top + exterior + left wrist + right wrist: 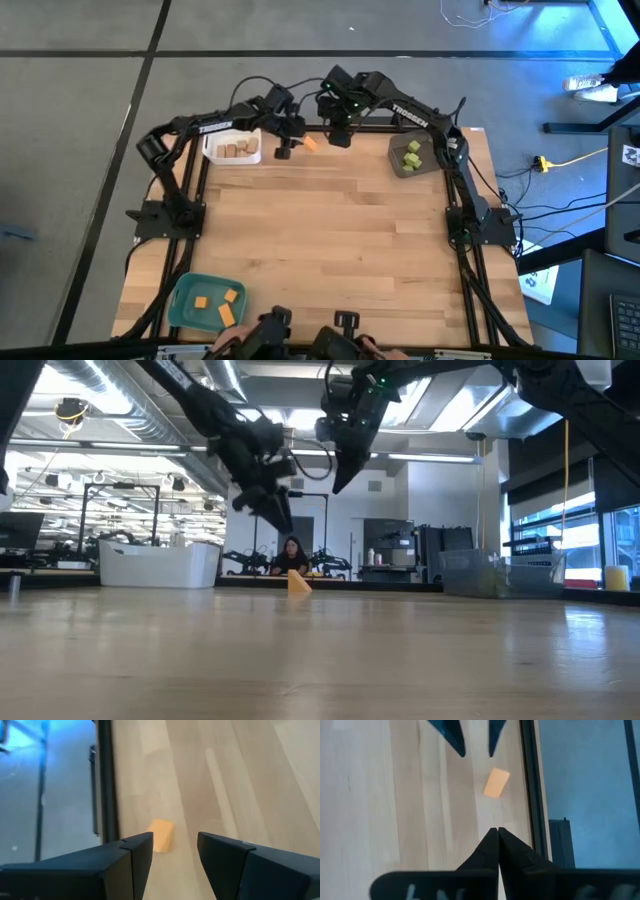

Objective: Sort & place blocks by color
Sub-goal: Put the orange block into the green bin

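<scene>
A lone orange block (310, 143) lies flat on the table near its far edge; it also shows as orange block (161, 835), orange block (496, 782) and orange block (298, 582). My left gripper (174, 851) is open and hovers above the table just left of this block, touching nothing. My right gripper (497, 834) is shut and hangs in the air just right of the block, also clear of it. More orange blocks (225, 305) lie in the teal tray, tan blocks (238, 150) in the white tray, green blocks (412, 155) in the grey tray.
The white tray (213, 155) sits at the far left, the grey tray (397, 165) at the far right, the teal tray (185, 310) at the near left corner. A black frame rail (106, 780) runs along the far edge. A person (292, 555) sits in the room behind.
</scene>
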Tool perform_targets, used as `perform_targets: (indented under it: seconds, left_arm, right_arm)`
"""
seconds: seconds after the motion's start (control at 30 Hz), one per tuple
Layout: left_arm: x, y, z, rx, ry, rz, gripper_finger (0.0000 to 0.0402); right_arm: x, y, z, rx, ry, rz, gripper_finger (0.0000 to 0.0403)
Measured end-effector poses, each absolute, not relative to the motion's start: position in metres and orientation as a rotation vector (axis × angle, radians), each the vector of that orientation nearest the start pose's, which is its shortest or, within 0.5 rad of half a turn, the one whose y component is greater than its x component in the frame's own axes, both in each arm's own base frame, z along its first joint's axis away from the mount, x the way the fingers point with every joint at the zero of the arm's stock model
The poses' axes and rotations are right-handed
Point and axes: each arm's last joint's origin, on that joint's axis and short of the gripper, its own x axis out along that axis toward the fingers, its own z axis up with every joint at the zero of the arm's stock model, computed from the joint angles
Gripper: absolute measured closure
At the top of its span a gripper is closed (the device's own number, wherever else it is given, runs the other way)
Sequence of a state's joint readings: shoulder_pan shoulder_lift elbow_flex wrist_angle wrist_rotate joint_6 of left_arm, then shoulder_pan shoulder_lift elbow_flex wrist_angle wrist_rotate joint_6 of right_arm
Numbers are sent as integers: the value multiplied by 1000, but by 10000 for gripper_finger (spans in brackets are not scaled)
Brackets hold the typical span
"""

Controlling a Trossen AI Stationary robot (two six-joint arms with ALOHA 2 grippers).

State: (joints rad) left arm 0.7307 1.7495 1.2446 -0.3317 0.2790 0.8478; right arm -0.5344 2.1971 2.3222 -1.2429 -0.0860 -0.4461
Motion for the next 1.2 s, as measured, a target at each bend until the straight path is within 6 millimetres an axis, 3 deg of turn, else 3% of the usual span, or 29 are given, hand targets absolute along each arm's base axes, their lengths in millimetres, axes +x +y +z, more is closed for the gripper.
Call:
perform_targets:
  seconds: [0.17,0.37,0.53,1.2]
  left_arm:
    - [293,246,208,348,889,72,253]
    - [298,251,212,334,879,102,253]
    - [295,256,215,329,867,111,253]
    - [288,262,215,178,836,132,253]
  right_arm:
    - [377,-245,319,16,1159,-192,403]
    - [355,-261,316,203,1114,-15,403]
    - [346,-272,316,257,1091,-6,403]
    - [359,-279,322,152,960,-47,402]
